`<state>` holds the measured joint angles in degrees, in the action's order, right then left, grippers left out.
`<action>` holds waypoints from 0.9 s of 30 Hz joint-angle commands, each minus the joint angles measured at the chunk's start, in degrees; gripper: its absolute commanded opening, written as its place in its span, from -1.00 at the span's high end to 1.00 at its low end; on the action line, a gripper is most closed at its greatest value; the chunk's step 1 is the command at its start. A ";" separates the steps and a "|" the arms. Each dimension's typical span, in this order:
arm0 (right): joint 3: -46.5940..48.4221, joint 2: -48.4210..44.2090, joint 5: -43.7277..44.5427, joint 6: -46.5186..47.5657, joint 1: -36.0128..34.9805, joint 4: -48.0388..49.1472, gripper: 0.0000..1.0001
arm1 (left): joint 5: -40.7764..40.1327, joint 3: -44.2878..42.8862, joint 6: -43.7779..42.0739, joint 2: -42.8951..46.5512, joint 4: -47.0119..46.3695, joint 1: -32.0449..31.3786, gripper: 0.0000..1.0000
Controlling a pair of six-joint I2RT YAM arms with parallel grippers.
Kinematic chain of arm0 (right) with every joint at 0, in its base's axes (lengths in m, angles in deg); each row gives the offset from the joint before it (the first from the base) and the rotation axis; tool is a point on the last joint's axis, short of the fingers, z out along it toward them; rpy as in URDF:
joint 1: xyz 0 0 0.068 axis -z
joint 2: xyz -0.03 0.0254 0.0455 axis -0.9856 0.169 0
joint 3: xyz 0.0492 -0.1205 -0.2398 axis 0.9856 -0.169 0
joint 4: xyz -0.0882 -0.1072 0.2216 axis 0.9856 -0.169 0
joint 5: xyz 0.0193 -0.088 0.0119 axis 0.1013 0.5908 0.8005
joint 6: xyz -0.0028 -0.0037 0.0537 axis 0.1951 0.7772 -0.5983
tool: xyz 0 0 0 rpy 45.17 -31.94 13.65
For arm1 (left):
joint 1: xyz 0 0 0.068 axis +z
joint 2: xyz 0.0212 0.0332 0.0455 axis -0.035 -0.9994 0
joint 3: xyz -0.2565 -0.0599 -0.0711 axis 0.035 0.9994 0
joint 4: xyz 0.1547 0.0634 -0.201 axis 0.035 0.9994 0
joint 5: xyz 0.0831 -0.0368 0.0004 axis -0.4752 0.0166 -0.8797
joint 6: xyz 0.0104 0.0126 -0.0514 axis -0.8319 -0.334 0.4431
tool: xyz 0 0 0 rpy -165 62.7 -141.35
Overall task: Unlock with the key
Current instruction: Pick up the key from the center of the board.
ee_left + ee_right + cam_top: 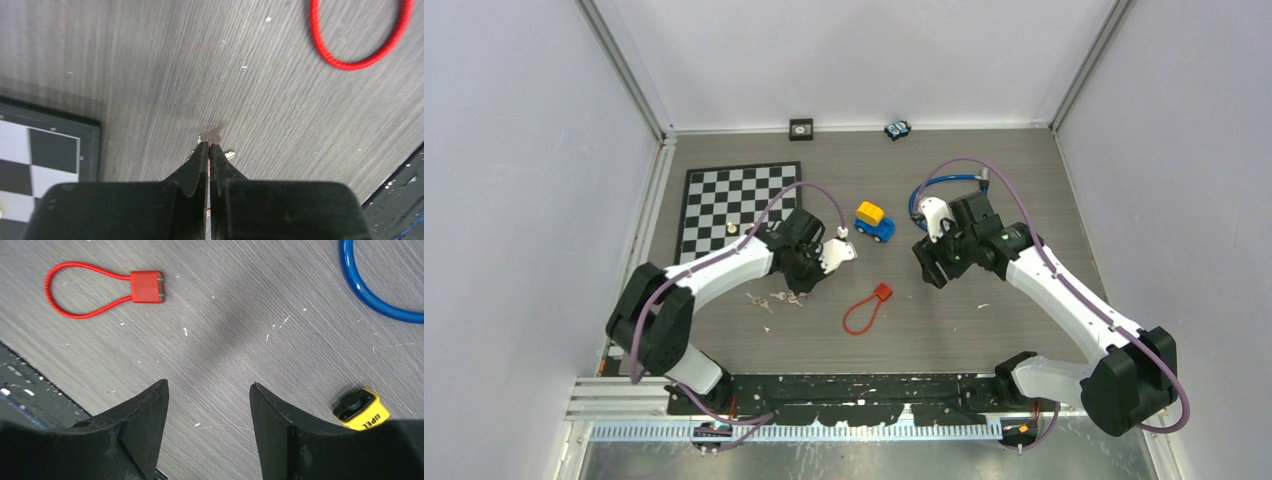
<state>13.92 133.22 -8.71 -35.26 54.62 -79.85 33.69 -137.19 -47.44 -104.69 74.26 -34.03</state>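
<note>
The top camera looks down from high behind the near edge of the table (984,330), taking in all of it. The 2 wrist cameras sit close over it, facing down at small patches. All 3 views share the red lock (869,308), the left wrist catching only its loop.

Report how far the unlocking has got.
Done: the left gripper is shut low at the table, apparently pinching the key. In hand: securing that grip. Left: carrying the key to a lock and turning it. The red cable lock and the yellow padlock lie untouched, and the right gripper hangs open, holding nothing.
</note>
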 commanded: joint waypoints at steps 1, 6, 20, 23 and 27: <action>7.49 -0.94 -8.05 1.19 0.24 -0.55 -0.32 | 6.30 -2.66 2.35 6.86 -1.90 0.98 1.00; 17.27 2.56 -18.73 -0.46 0.16 -1.98 -0.32 | 20.97 -3.50 8.28 11.38 -2.08 5.99 1.00; 17.13 11.26 -32.87 -6.39 -6.98 11.22 -0.32 | 47.67 -11.92 25.92 14.15 -7.23 8.28 1.00; 15.66 11.31 -33.93 -6.95 -8.18 13.65 -0.32 | 49.59 -8.86 29.83 16.39 -14.12 8.26 1.00; 15.86 11.54 -35.34 -5.81 -10.04 13.20 -0.25 | 51.72 -6.08 33.97 18.02 -20.44 8.26 1.00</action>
<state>29.22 145.19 -40.62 -41.45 45.86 -70.36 79.76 -145.01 -19.96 -89.13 63.35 -25.74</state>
